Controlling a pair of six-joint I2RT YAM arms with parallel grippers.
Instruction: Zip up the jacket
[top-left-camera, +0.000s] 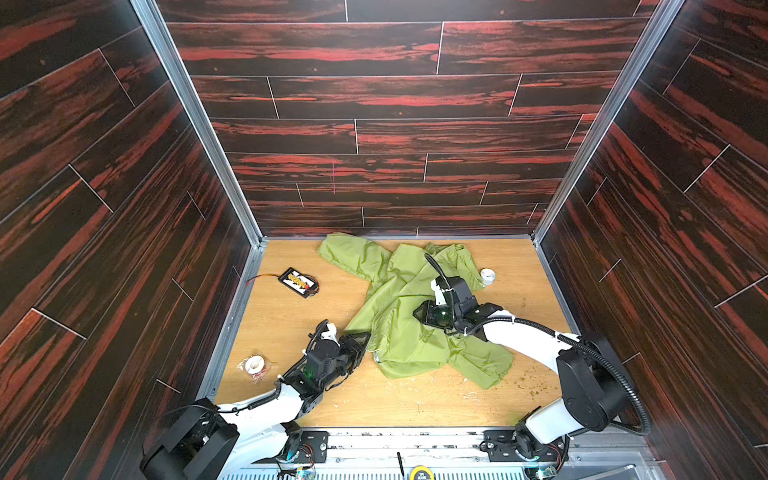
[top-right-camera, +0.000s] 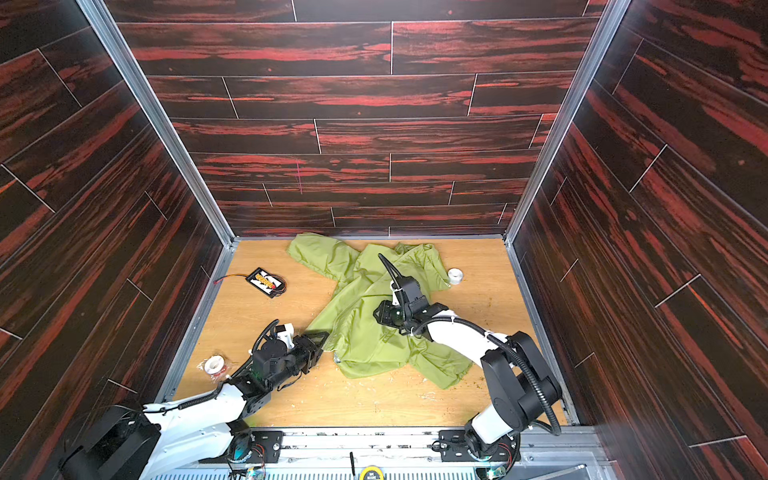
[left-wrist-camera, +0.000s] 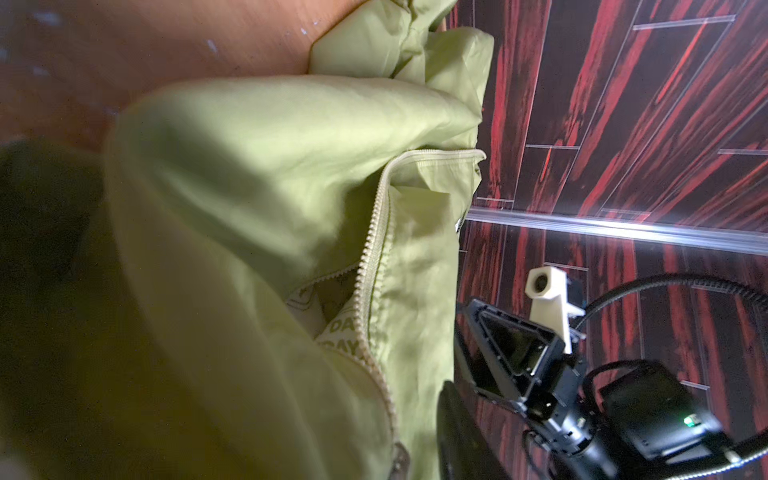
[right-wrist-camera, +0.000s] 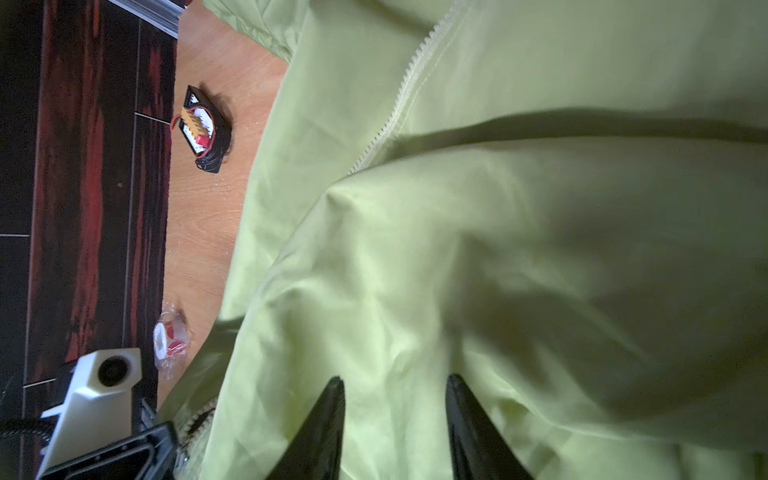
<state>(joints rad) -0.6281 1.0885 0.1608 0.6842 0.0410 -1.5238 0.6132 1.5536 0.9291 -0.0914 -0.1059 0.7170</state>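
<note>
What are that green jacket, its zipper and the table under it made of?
The jacket looks like thin matte woven fabric, likely synthetic: it creases finely. The zipper has pale moulded teeth, probably plastic. The table is light board with wood grain, perhaps laminate.

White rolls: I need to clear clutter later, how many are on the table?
2. The wrapped roll lies front left on the table; the bare roll sits beside the jacket, far right. The jacket may hide more.
</note>
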